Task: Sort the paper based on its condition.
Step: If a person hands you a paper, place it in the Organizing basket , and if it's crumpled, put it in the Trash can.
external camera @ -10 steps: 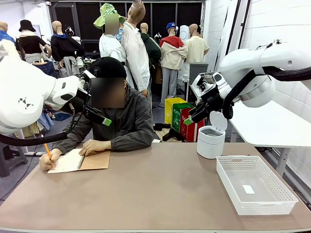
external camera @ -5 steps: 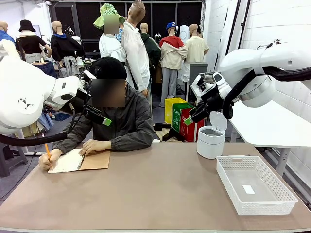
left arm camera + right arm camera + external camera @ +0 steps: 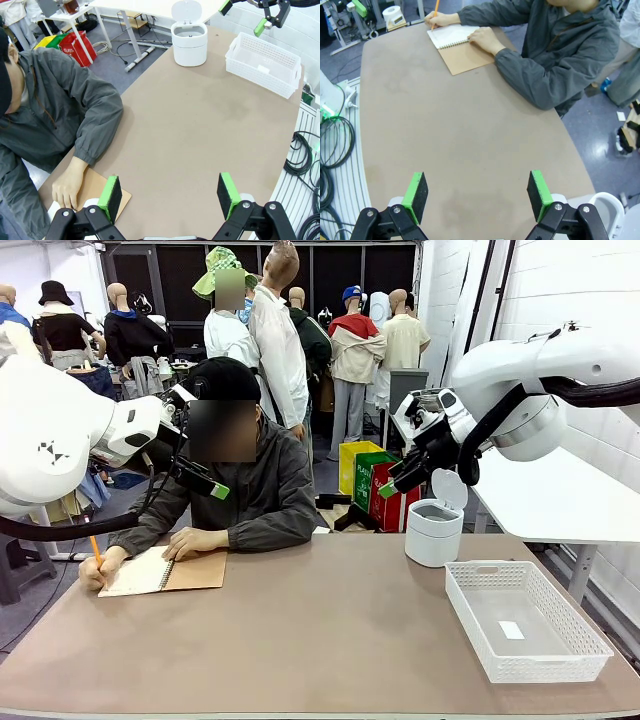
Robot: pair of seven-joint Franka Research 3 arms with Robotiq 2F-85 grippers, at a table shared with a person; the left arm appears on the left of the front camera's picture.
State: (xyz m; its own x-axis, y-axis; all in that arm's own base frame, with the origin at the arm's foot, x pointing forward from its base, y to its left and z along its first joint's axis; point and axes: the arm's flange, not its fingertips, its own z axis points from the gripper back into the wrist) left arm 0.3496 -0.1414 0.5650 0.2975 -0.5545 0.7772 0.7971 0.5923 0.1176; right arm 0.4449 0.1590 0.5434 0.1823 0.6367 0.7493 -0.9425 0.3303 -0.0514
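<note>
Left jaws and right jaws both hang wide and empty above the bench (image 3: 445,130). Far ahead of the right jaws, the paper (image 3: 451,36) sits bound in the notebook (image 3: 470,59) under the person's hand (image 3: 484,38). Reaching now risks striking that hand.

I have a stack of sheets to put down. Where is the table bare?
The wide middle of the table, between notebook and basket, is bare, as is the near-left corner. Crowded: the person writing far left; bin and basket at right.
</note>
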